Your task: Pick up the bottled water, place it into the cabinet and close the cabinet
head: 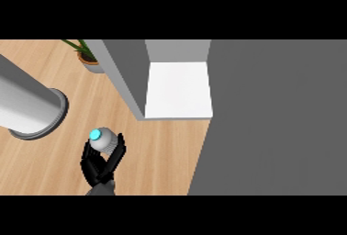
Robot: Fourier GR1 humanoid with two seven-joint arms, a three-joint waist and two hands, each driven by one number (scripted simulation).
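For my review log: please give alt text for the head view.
A black hand holds a water bottle with a blue cap over the wooden counter, short of the open cabinet and its white shelf. A big grey cylinder lies at left, a potted plant behind.

My black hand (100, 160), matt like hard plastic, curls round the bottled water (103, 140), whose body reads as pale, smooth plastic under a glossy turquoise cap (95, 135). Beneath us, the counter (156, 156) shows light wood with fine, even grain and a satin finish. To one side lies a big cylinder (30, 108) of brushed grey metal with a soft sheen along its rim. The cabinet (177, 87) has flat, matt grey walls and a smooth white shelf inside; its wide door (278, 119) is plain matt grey. The plant pot (89, 58) looks pale grey with an orange-brown rim.
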